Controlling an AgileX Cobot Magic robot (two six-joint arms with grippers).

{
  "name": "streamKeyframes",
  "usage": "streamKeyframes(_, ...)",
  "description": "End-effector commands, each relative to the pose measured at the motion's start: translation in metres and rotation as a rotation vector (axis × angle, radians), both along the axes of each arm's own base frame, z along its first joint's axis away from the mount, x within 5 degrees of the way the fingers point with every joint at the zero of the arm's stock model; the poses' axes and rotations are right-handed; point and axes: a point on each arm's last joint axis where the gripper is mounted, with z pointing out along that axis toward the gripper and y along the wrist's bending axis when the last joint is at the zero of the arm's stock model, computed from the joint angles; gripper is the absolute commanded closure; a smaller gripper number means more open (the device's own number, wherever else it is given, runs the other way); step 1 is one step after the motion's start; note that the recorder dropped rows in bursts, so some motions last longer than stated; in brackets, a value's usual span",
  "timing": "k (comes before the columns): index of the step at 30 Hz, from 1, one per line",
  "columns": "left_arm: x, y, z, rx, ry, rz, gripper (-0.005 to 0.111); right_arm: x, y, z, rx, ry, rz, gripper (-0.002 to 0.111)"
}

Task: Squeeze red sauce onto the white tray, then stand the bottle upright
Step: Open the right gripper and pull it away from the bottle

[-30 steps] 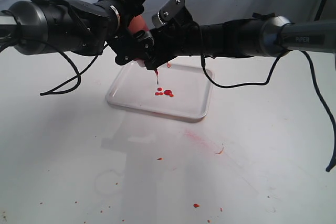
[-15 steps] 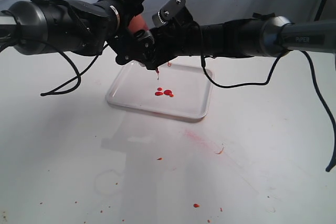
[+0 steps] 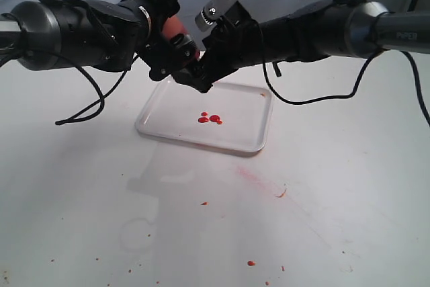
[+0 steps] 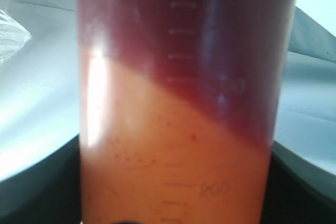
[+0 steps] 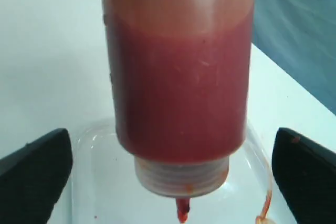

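The table (image 3: 336, 199) carries the tray (image 3: 255, 140). The bottle (image 3: 173, 30) is inverted over the tray, with its long axis tilted off vertical and its nozzle pointing down. The left gripper (image 3: 168, 38) clamps the bottle body. The right gripper (image 5: 170, 158) is released, its fingers (image 5: 37, 166) clear on either side. Sauce (image 3: 211, 119) blobs lie mid-tray.

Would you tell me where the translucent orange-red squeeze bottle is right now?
Exterior view, upper centre: the bottle hangs nozzle-down in the left gripper above the white plastic tray.
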Motion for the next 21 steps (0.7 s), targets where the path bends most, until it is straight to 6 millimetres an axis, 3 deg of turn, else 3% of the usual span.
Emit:
streamKeyframes(1, 0.000, 0.004, 0.010, -0.132, -0.037, 0.091, 0.107, -0.003, -0.018, 0.014, -0.069, 0.055, -0.011, 0.021)
streamKeyframes(3, -0.002, 0.006, 0.005, -0.224, 0.011, 0.153, 0.107, -0.002, -0.035, 0.020, -0.056, 0.106, -0.012, 0.026)
streamKeyframes(10, -0.004, 0.015, -0.005, -0.407, 0.124, 0.304, 0.107, 0.000, -0.104, 0.048, 0.168, 0.263, 0.050, 0.061)
streamKeyframes(14, -0.009, 0.015, -0.014, -0.543, 0.213, 0.395, 0.107, -0.005, -0.140, 0.055, 0.259, 0.312, 0.140, 0.088)
streamKeyframes(16, -0.012, 0.015, -0.018, -0.573, 0.242, 0.422, 0.107, -0.007, -0.151, 0.050, 0.257, 0.317, 0.121, 0.106)
streamKeyframes(21, -0.023, 0.021, -0.021, -0.702, 0.298, 0.480, 0.107, -0.019, -0.157, 0.020, 0.253, 0.402, 0.075, 0.108)
